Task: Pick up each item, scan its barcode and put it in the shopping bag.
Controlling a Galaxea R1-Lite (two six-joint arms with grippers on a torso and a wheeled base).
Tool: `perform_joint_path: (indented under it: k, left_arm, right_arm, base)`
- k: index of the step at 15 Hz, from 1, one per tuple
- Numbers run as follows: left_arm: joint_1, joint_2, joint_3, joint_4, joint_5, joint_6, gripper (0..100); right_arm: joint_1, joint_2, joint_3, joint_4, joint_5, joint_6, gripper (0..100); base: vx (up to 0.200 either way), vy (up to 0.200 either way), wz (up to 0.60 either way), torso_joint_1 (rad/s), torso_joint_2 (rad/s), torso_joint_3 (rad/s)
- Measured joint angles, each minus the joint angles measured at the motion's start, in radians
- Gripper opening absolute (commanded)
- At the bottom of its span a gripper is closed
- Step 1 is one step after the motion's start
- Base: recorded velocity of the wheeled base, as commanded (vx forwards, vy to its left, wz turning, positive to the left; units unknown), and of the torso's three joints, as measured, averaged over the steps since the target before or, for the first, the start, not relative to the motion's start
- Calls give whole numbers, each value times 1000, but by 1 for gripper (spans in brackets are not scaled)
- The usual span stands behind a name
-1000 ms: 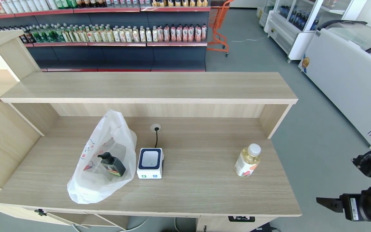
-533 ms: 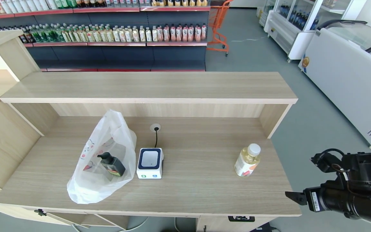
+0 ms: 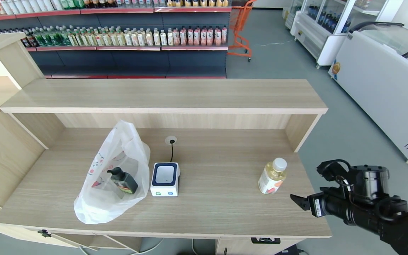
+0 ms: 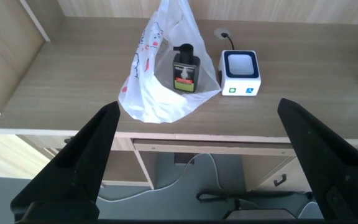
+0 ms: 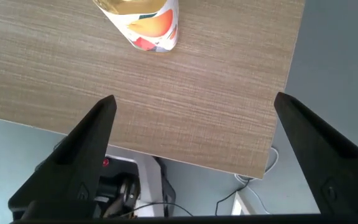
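A yellow drink bottle (image 3: pixel 273 176) with a white cap stands upright at the right of the wooden counter (image 3: pixel 218 209). My right gripper (image 3: pixel 298 202) is open, a little to the right of that bottle at the counter's front right corner. In the right wrist view the bottle (image 5: pixel 145 22) lies beyond the spread right gripper (image 5: pixel 194 102). A white shopping bag (image 3: pixel 108 198) stands at the left with a dark pump bottle (image 3: pixel 123 180) inside. The white scanner (image 3: pixel 165 179) sits beside the bag. My left gripper (image 4: pixel 197 107) is open, off the counter's front edge, facing the bag (image 4: pixel 148 93) and scanner (image 4: pixel 240 71).
A raised shelf (image 3: pixel 165 95) runs along the back of the counter, with side walls at both ends. The scanner's cable (image 3: pixel 171 150) goes into a hole behind it. Store shelves (image 3: pixel 119 39) and freezers (image 3: pixel 384 78) stand farther off.
My right arm has moved left toward the counter's front right corner, closer to the drink bottle. The bag, scanner and bottle have not moved.
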Motion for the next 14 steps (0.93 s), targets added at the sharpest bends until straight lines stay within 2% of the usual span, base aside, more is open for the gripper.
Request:
perform_joint_path:
  k: [6, 9, 14]
  left_arm:
    - [0, 0, 0, 0, 0, 0, 100]
    - [0, 0, 0, 0, 0, 0, 100]
    - [0, 0, 0, 0, 0, 0, 100]
  right_arm:
    - [57, 141, -15, -222, 0, -38, 100]
    - [67, 192, -21, -278, 0, -111, 100]
    - [73, 265, -61, -345, -1, -137, 100]
  base:
    - [0, 0, 0, 0, 0, 0]
    - [0, 0, 0, 0, 0, 0]
    - [0, 0, 0, 0, 0, 0]
